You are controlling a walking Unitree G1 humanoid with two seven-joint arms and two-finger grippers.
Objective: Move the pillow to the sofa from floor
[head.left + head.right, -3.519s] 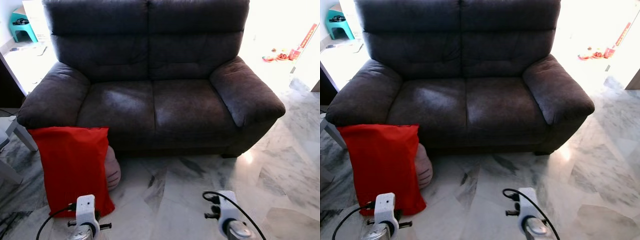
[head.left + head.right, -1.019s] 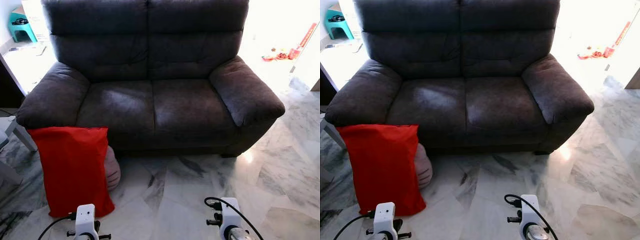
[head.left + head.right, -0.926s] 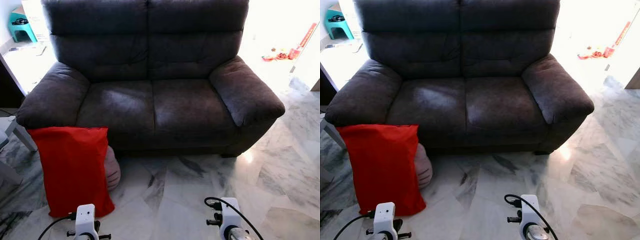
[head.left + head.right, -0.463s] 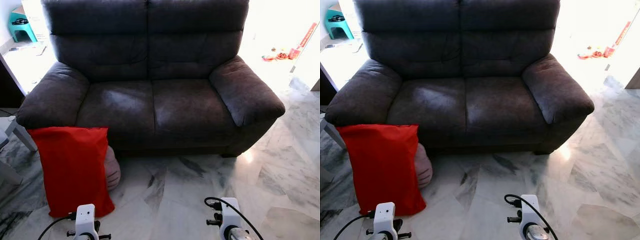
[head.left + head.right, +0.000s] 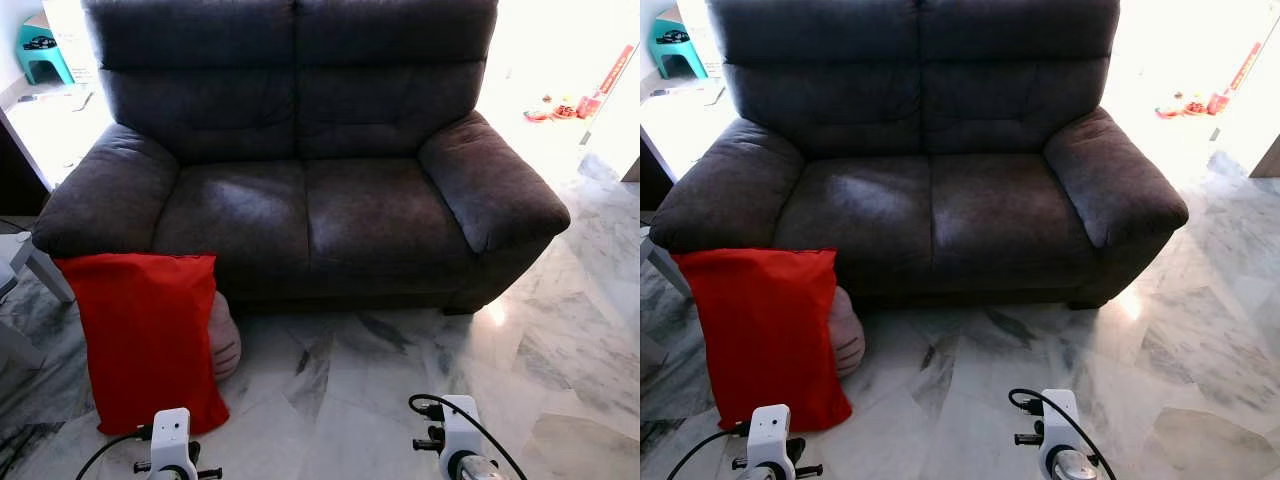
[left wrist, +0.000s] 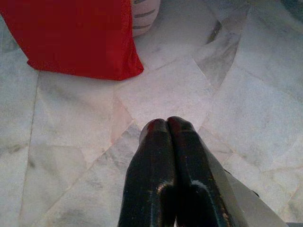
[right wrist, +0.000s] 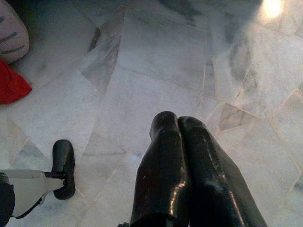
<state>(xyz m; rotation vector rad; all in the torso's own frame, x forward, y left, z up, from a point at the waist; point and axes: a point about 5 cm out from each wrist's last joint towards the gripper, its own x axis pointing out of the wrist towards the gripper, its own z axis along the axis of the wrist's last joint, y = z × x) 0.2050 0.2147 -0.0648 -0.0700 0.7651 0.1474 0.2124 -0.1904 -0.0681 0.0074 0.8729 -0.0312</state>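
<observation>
A red pillow (image 5: pixel 150 335) stands upright on the marble floor, leaning against the front of the dark grey sofa (image 5: pixel 300 200) by its left armrest. In the left wrist view the red pillow (image 6: pixel 71 35) lies just ahead of my left gripper (image 6: pixel 165 124), whose two black fingers are pressed together and empty over bare floor. My right gripper (image 7: pixel 177 120) is shut too, held above the marble to the right of the pillow, and a corner of the red pillow (image 7: pixel 10 85) shows there. Both wrists sit low at the frame's bottom edge in the eye views.
A pale pink striped cushion (image 5: pixel 224 338) sits behind the red pillow against the sofa base. A white table leg (image 5: pixel 45 270) stands at the left. A teal stool (image 5: pixel 42 50) is far back left. Open marble floor (image 5: pixel 560 350) spreads to the right.
Both arms have dropped lower in the eye views since 3.5 s ago. Over the last second nothing has visibly moved.
</observation>
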